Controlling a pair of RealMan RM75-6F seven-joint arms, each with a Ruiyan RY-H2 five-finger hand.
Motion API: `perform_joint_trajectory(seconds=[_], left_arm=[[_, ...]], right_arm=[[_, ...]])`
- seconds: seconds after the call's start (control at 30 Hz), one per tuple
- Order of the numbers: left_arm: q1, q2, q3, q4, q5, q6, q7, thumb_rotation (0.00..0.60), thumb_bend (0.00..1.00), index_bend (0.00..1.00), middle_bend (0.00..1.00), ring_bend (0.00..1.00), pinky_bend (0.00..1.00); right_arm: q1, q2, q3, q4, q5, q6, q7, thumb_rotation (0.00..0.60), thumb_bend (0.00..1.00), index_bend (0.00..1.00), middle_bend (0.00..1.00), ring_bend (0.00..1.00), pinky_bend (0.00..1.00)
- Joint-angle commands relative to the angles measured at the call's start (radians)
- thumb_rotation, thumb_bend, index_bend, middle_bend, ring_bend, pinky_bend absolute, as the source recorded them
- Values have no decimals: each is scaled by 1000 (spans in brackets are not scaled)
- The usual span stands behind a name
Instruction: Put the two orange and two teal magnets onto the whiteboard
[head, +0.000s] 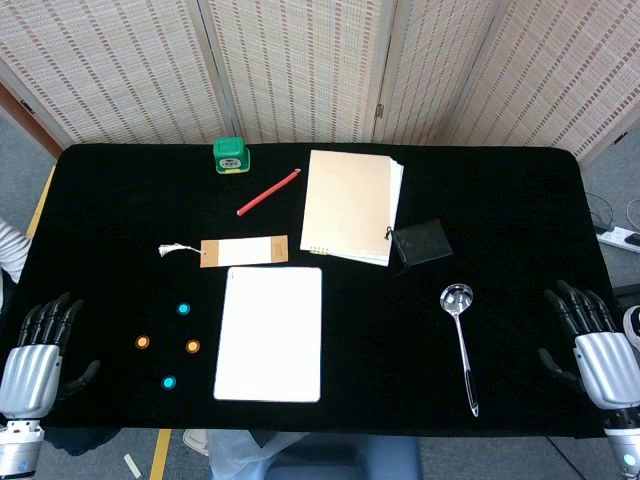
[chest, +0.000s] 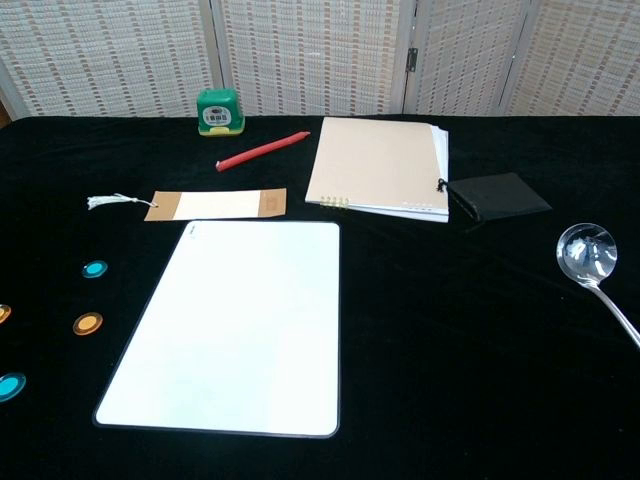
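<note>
L hand (head: 35, 365) hovers over the table (head: 520, 200) edge, fingers (head: 55, 315) apart, holding nothing, nearest the four magnets: orange magnets (head: 142, 342), teal magnets (head: 183, 309), all loose just left of the whiteboard (head: 270, 333), likely its job. R hand (head: 600, 360) sits idle far right, fingers apart. Black cloth top, woven screens (head: 300, 60) behind.

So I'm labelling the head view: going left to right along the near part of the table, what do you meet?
Left hand → orange magnet → teal magnet → second orange magnet → whiteboard → spoon → right hand.
</note>
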Motion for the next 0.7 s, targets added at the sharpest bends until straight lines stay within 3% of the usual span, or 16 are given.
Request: perform_joint_trajectory(seconds=[0.03,0.37,0.7], left_arm=[[-1,-2,-1,1,-3,-3,1,600,294,111,0,0,0],[-17,-4,-9,1,11,-10,1,600,294,119,0,0,0],[-100,-18,-17,62,44,-110,-36,600,297,323,81,14,0]], right_arm=[[5,2,4,-6,3,-10,-3,600,372,0,0,0,0],[13,17,15,-20,1,-23,4,600,371,0,0,0,0],[0,39,27,-22,1,5,24,600,372,0,0,0,0]])
